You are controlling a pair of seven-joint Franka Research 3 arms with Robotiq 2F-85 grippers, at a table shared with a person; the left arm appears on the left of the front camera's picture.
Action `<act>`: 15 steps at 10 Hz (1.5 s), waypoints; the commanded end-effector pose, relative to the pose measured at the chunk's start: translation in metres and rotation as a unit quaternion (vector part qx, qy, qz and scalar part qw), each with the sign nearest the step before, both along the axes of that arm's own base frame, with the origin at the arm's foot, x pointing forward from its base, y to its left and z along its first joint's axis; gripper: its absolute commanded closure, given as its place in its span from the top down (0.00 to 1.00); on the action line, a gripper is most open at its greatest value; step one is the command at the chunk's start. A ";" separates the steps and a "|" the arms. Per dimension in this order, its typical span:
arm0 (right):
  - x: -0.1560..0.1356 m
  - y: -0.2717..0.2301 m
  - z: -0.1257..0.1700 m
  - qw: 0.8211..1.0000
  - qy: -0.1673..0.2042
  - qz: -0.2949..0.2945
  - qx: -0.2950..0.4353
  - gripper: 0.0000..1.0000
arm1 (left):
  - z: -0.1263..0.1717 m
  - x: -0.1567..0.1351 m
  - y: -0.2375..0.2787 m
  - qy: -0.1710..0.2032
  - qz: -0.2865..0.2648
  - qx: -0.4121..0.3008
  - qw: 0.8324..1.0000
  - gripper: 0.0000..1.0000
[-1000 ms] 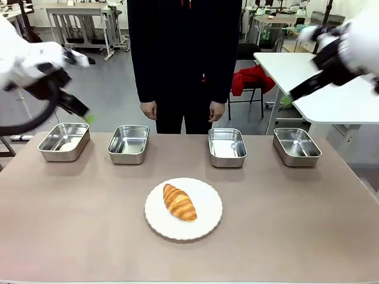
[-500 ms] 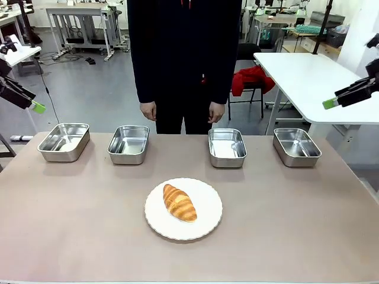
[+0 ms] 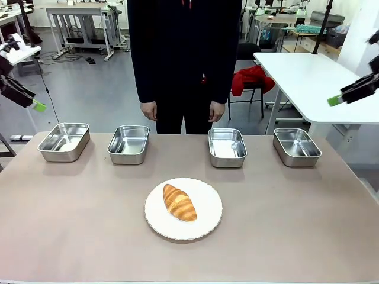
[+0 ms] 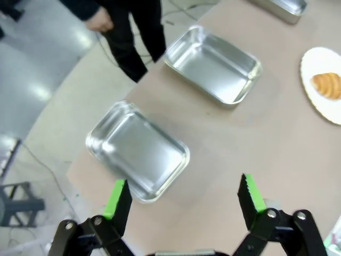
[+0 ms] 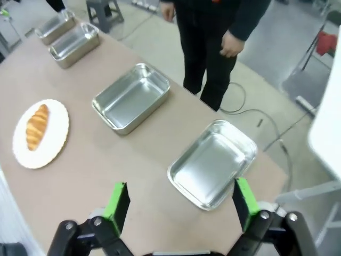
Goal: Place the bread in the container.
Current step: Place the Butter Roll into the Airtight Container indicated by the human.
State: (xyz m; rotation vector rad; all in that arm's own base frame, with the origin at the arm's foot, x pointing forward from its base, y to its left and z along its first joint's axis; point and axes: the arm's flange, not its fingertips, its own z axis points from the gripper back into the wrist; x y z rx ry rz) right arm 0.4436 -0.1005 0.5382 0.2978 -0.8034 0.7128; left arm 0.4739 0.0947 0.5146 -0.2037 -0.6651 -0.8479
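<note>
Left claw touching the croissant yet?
Apart. Left wrist view: the left claw hangs open near a steel pan, the croissant lies far off on the white plate.

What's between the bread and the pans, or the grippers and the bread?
Nothing visible. The bread lies alone on the white plate; bare table separates it from the row of pans. The left gripper and right gripper hang open above the table's ends, with open air toward it.

Beyond my worktop (image 3: pixel 71 236) lies grey floor (image 3: pixel 100 89); a white table (image 3: pixel 308 77) stands far right, red cloth (image 3: pixel 251 80) draped on a chair (image 3: pixel 249 52) beside it.
</note>
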 end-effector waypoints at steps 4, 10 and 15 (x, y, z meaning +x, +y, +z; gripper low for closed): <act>-0.015 -0.085 0.024 0.996 -0.066 0.032 0.060 1.00 | 0.035 -0.023 0.068 -0.045 0.033 -0.064 0.996 1.00; -0.030 -0.069 0.026 0.993 -0.086 0.063 0.058 1.00 | 0.038 -0.032 0.084 -0.051 0.011 -0.085 0.995 1.00; -0.033 -0.050 0.016 0.992 -0.083 0.073 0.052 1.00 | 0.032 -0.034 0.072 -0.075 0.031 -0.115 0.990 1.00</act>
